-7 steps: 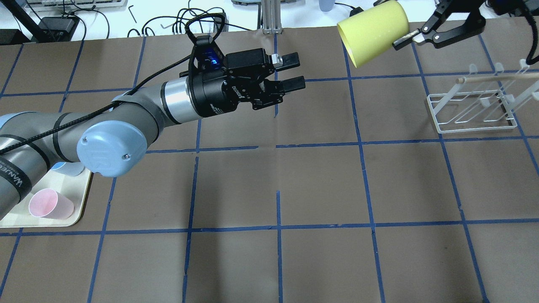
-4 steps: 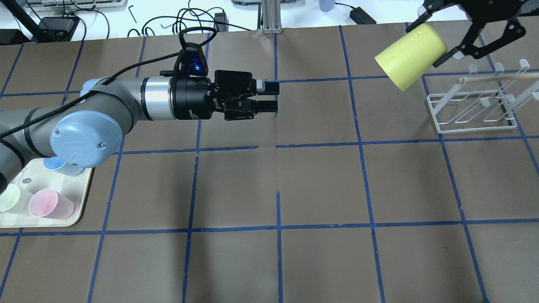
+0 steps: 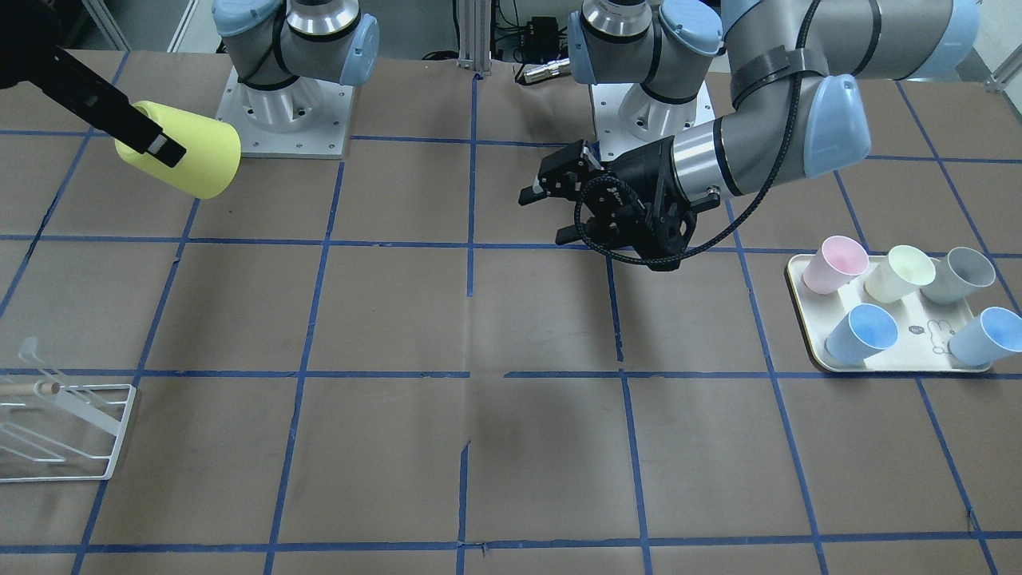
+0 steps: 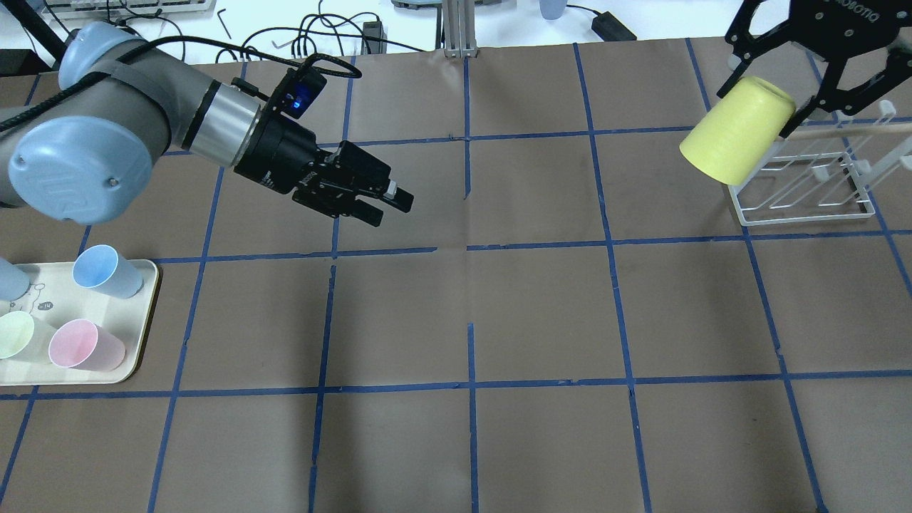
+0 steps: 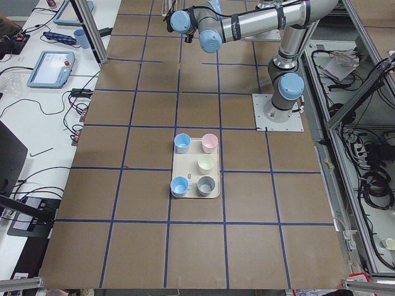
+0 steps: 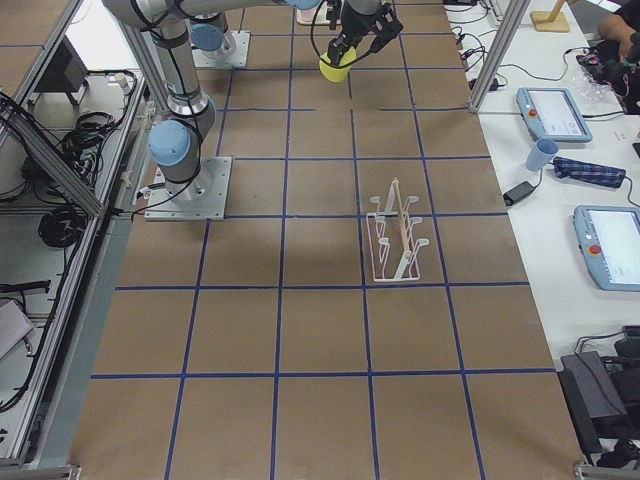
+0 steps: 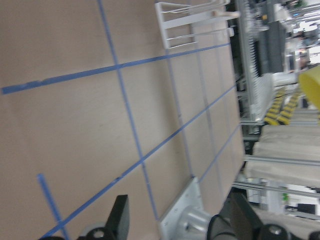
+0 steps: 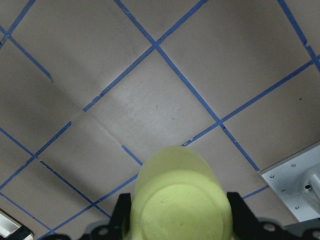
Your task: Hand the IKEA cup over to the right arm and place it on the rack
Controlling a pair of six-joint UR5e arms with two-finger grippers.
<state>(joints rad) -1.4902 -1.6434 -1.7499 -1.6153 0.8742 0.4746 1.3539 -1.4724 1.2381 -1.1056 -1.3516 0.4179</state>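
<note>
Yellow matte IKEA cup (image 4: pixel 737 132), tapered, tilted, clamped base-first in right gripper (image 4: pixel 766 107), left gripper (image 4: pixel 390 211) spread wide

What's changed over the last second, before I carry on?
The right gripper, holding the IKEA cup, has swung it rightward in the overhead view, toward the rack but still apart from it. The left gripper, open and empty, has drawn back toward the tray. Rack and tray haven't moved.
</note>
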